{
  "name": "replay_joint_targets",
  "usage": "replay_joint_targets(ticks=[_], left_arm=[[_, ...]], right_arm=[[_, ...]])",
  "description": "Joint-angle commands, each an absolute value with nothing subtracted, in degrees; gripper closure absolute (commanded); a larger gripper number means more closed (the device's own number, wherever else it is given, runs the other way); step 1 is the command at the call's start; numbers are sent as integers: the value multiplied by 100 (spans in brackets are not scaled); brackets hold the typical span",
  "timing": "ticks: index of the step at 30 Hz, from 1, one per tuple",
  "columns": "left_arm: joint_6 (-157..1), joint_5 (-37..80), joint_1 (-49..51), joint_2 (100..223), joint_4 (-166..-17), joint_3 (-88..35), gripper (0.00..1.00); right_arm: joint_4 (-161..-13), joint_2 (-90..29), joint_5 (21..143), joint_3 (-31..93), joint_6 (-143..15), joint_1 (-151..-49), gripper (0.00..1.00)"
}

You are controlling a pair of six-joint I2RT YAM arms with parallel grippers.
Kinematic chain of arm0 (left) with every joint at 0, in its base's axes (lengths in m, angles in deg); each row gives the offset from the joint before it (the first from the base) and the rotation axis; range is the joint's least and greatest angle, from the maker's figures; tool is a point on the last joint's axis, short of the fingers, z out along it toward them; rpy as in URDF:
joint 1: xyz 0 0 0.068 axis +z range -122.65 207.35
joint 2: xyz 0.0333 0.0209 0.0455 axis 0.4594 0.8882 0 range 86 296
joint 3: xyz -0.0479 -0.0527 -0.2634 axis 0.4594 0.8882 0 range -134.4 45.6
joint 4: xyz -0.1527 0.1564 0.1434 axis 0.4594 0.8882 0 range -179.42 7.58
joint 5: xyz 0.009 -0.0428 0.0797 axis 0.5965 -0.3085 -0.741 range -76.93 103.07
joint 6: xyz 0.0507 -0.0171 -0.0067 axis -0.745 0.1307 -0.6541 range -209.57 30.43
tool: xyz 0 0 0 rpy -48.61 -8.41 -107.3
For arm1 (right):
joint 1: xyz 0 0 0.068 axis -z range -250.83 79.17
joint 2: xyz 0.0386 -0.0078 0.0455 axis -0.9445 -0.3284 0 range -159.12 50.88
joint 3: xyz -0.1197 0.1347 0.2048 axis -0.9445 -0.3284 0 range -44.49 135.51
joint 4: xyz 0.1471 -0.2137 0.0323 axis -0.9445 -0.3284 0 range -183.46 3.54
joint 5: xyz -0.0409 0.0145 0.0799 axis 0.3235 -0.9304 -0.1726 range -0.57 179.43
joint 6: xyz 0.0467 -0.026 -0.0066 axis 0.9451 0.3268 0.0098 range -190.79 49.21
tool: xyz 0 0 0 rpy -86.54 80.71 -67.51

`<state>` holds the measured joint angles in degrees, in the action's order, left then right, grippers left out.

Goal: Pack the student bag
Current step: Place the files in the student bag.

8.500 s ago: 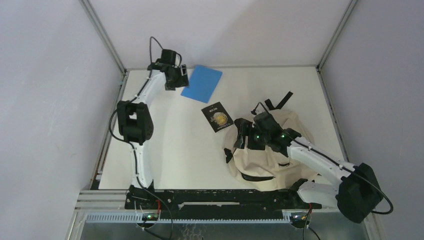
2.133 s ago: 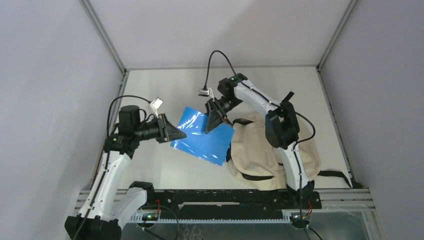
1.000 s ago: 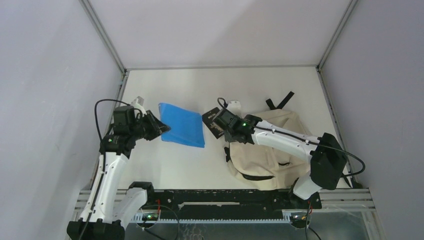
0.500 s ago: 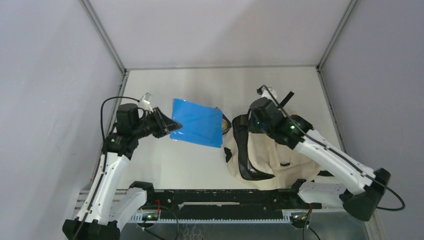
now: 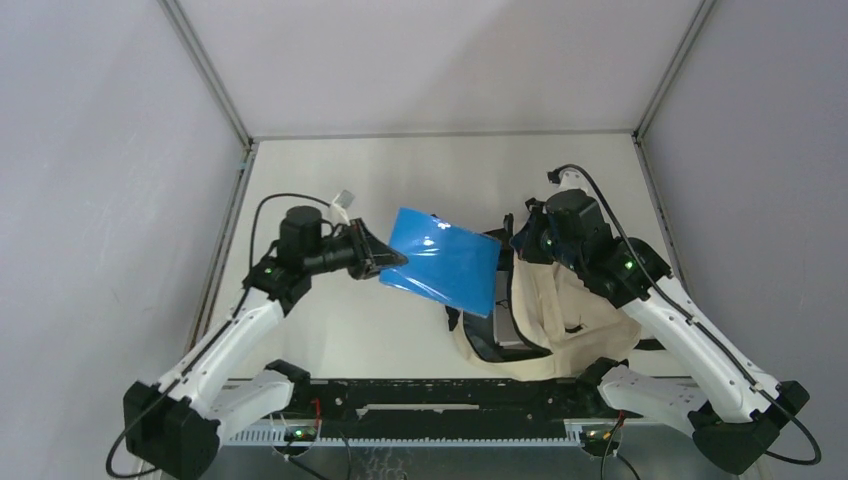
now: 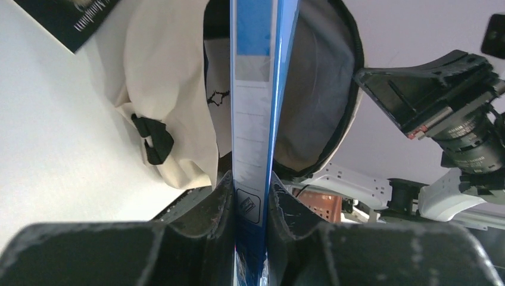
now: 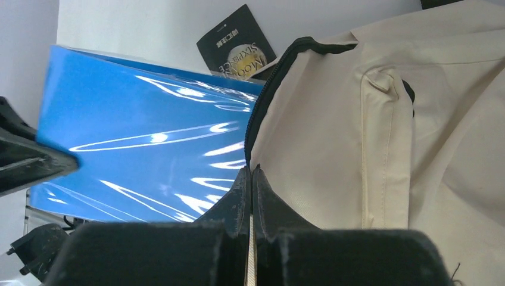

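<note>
The student bag, cream with black zip lines, lies at the right of the table with its mouth held open toward the left. My right gripper is shut on the bag's cream rim beside the zip; in the right wrist view the gripper has a strip of fabric pinched between its jaws. My left gripper is shut on a glossy blue folder, held off the table. Seen edge-on, the folder points into the bag's dark grey inside, and the left gripper clamps its spine.
A black booklet with gold print lies flat on the table just left of the bag, partly under the raised folder. Grey walls close in the table on three sides. A black rail runs along the near edge.
My left arm has carried the blue folder to the right, up to the bag's mouth. My right gripper has shut on the bag's rim and pulled it up and back, opening the bag.
</note>
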<state>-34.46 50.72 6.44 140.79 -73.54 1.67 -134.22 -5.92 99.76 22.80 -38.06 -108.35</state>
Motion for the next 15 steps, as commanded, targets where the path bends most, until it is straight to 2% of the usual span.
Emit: replay_joint_targets(ticks=[1,8,15], left_arm=[[-2710,4632,16,14591,-8353,272,100],[-2359,3866,-1027,16028,-8525,-226,100],[-1809,2558,-2084,16833,-8659,-785,100]], right_arm=[[-12982,-493,9847,2336,-3867,-10809,100],[-12875,-541,9796,2335,-3850,-10824,100],[-12682,-603,9786,2335,-3775,-10941,100]])
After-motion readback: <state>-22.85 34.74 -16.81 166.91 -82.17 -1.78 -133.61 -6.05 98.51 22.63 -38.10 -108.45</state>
